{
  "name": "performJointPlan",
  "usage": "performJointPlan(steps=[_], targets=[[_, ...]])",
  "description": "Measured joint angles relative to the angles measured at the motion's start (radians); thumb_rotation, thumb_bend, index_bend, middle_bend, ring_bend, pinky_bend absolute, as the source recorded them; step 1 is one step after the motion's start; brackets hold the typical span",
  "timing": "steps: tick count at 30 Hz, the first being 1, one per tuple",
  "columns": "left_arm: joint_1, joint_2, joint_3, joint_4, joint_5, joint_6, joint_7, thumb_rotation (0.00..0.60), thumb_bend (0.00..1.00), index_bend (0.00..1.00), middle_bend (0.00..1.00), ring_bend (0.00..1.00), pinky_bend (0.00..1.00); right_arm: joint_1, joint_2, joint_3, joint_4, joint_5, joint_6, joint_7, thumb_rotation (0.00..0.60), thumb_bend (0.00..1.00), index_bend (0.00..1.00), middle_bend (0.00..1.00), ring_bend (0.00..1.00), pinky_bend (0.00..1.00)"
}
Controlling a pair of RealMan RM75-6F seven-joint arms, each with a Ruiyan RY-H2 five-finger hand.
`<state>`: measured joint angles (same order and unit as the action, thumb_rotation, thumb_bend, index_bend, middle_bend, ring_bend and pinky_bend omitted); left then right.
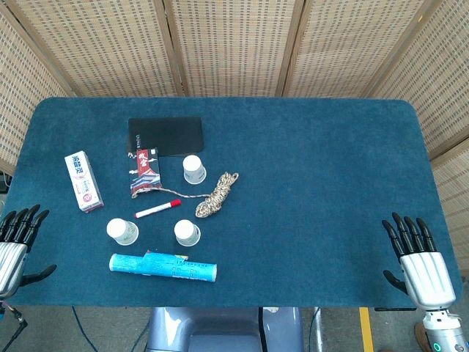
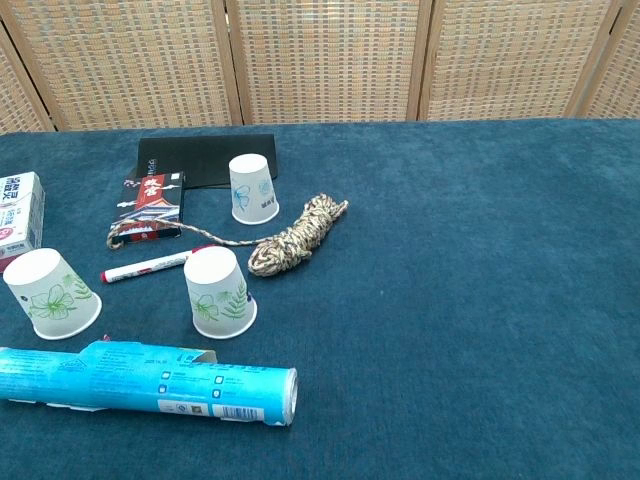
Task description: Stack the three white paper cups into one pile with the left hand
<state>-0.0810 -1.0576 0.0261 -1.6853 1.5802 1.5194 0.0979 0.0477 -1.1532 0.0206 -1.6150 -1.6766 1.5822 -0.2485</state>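
Observation:
Three white paper cups stand upside down on the blue table, apart from each other. One cup point(image 1: 194, 169) point(image 2: 252, 188) is furthest back, beside the rope. A second cup point(image 1: 187, 233) point(image 2: 219, 292) and a third cup point(image 1: 122, 232) point(image 2: 51, 293) stand nearer the front edge, both with green leaf prints. My left hand point(image 1: 16, 246) hovers at the table's front left corner, fingers spread, holding nothing. My right hand point(image 1: 421, 260) is at the front right corner, likewise spread and empty. The chest view shows neither hand.
A blue cylindrical tube point(image 1: 163, 265) point(image 2: 145, 390) lies along the front edge before the two near cups. A red marker point(image 1: 157, 209), coiled rope point(image 1: 218, 194), black notebook point(image 1: 165, 136), red packet point(image 1: 145, 170) and white carton point(image 1: 83, 181) surround the cups.

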Motion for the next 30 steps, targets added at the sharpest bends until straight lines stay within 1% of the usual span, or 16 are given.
performJointPlan(steps=[7,10,12,16,19,21,23,26,30], targets=[[-0.012,0.008,-0.003,-0.011,0.000,-0.026,0.003,0.600,0.00,0.00,0.00,0.00,0.00,0.002,-0.003,0.002,0.003,0.011,-0.010,-0.003,0.600,0.00,0.00,0.00,0.00,0.00],[-0.046,0.008,-0.010,-0.014,0.037,-0.049,0.012,0.600,0.00,0.00,0.00,0.00,0.00,0.004,-0.006,0.004,0.003,0.020,-0.019,-0.009,0.600,0.00,0.00,0.00,0.00,0.00],[-0.091,0.007,-0.019,-0.015,0.072,-0.086,0.023,0.600,0.00,0.00,0.00,0.00,0.00,0.006,-0.008,0.006,0.004,0.027,-0.027,-0.014,0.600,0.00,0.00,0.00,0.00,0.00],[-0.203,0.003,-0.040,-0.022,0.127,-0.205,0.040,0.600,0.00,0.00,0.00,0.00,0.00,0.012,-0.012,0.010,0.004,0.041,-0.040,-0.020,0.600,0.00,0.00,0.00,0.00,0.00],[-0.306,-0.016,-0.060,-0.023,0.157,-0.324,0.049,0.600,0.00,0.02,0.00,0.00,0.02,0.015,-0.014,0.015,0.003,0.051,-0.046,-0.022,0.600,0.00,0.00,0.00,0.00,0.00],[-0.378,-0.045,-0.075,-0.015,0.167,-0.413,0.050,0.600,0.00,0.06,0.00,0.01,0.06,0.017,-0.014,0.016,0.002,0.059,-0.054,-0.021,0.600,0.00,0.00,0.00,0.00,0.00],[-0.444,-0.083,-0.087,-0.001,0.166,-0.501,0.048,0.600,0.00,0.12,0.00,0.05,0.08,0.019,-0.014,0.017,0.002,0.065,-0.059,-0.019,0.600,0.00,0.00,0.00,0.00,0.00],[-0.527,-0.142,-0.101,0.028,0.156,-0.606,0.051,0.600,0.00,0.14,0.01,0.07,0.09,0.019,-0.013,0.018,0.001,0.071,-0.062,-0.014,0.600,0.00,0.00,0.00,0.00,0.00],[-0.583,-0.212,-0.113,0.066,0.127,-0.669,0.097,0.600,0.00,0.17,0.03,0.09,0.12,0.021,-0.009,0.020,-0.001,0.078,-0.067,-0.004,0.600,0.00,0.00,0.00,0.00,0.00]])
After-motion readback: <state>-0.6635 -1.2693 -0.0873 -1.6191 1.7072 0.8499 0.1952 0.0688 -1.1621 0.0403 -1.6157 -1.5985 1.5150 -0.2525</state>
